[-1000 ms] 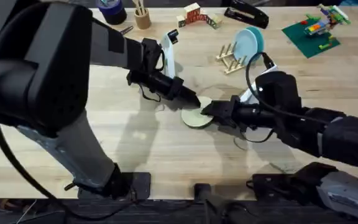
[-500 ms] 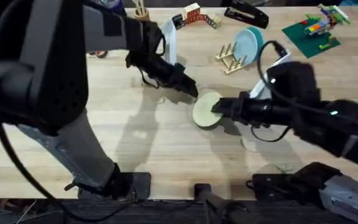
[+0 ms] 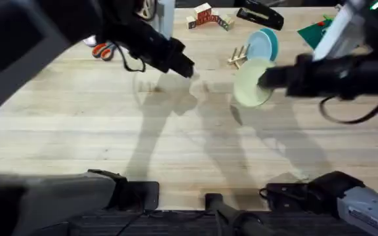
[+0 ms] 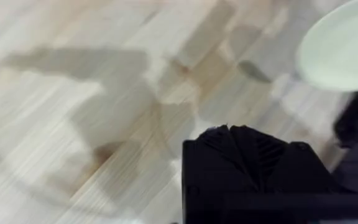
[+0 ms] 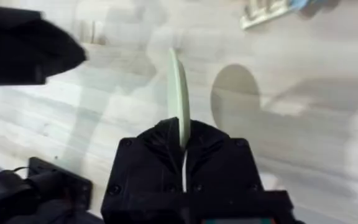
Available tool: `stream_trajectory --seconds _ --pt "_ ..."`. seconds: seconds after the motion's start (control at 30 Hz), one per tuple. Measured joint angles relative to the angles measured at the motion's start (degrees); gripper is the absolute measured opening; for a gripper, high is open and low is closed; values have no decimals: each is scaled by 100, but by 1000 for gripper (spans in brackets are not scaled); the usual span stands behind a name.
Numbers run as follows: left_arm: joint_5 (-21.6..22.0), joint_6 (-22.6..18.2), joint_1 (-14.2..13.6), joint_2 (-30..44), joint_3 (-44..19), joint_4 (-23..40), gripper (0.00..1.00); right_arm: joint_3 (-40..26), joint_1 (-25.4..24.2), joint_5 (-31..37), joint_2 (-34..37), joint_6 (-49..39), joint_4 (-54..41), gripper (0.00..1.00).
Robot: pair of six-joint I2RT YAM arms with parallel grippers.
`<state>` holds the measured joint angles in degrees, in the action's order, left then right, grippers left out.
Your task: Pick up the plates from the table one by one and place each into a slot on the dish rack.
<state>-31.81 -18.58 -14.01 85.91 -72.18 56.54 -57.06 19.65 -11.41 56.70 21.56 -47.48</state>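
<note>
My right gripper [image 3: 266, 79] is shut on the pale cream-yellow plate [image 3: 249, 82] and holds it in the air, just in front of the dish rack [image 3: 239, 58]. In the right wrist view the plate [image 5: 178, 87] stands edge-on, its rim clamped in my right gripper [image 5: 183, 132]. A light blue plate [image 3: 263, 44] stands upright in the rack. Out to the left, over the bare table [image 3: 110, 131], my left gripper [image 3: 184, 66] is shut and holds nothing. The left wrist view shows it [image 4: 241, 134] with the cream plate [image 4: 344, 43] farther off.
Along the table's far edge lie orange-handled scissors [image 3: 98, 49], toy blocks [image 3: 206, 14], a black stapler [image 3: 260, 16] and a green brick plate [image 3: 320, 29]. Open tabletop spreads across the middle and front.
My right gripper lifted the cream plate off the table and carried it back and right, up to the rack. My left gripper drew away from the plate, towards the back left.
</note>
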Motion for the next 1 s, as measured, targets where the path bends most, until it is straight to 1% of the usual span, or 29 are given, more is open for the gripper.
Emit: stream_trajectory --seconds 0.1,0.17,0.27,0.4,0.53,0.57,0.6,0.63,0.67,0.73,0.77,0.8,0.83,1.0 --pt "597 166 -46 -526 0 70 40 -611 -330 30 180 -602 -441 31" --pt "980 265 -131 -903 0 139 39 -982 -523 62 352 -1000 -680 31" --pt "1382 344 -242 -1411 0 324 39 -1490 -719 102 669 -1543 -966 31" --pt "1656 403 -261 -1941 0 615 39 -2151 -795 224 1144 -2188 -1227 31" --pt "1777 405 -261 -2265 0 871 40 -2771 -795 443 1577 -2754 -1445 31" --pt "1800 406 -261 -2304 0 923 65 -2912 -795 499 1671 -2879 -1486 31" --pt "1815 404 -261 -2333 0 969 161 -3056 -795 575 1772 -3010 -1519 31" --pt "1816 412 -261 -2347 0 1010 278 -3191 -795 652 1865 -3143 -1533 31" --pt "1825 425 -261 -2358 0 1039 446 -3329 -795 743 1962 -3284 -1549 31" --pt "1836 427 -261 -2360 0 1064 739 -3526 -799 883 2115 -3536 -1544 31" --pt "1836 428 -261 -2360 0 1064 912 -3627 -808 933 2198 -3690 -1548 31" --pt "1838 447 -261 -2360 0 1068 970 -3702 -813 971 2265 -3818 -1553 31" --pt "1838 450 -261 -2360 0 1069 987 -3786 -823 1015 2344 -3975 -1549 31" --pt "1839 451 -261 -2360 0 1073 994 -3921 -957 1099 2555 -4463 -1318 31"
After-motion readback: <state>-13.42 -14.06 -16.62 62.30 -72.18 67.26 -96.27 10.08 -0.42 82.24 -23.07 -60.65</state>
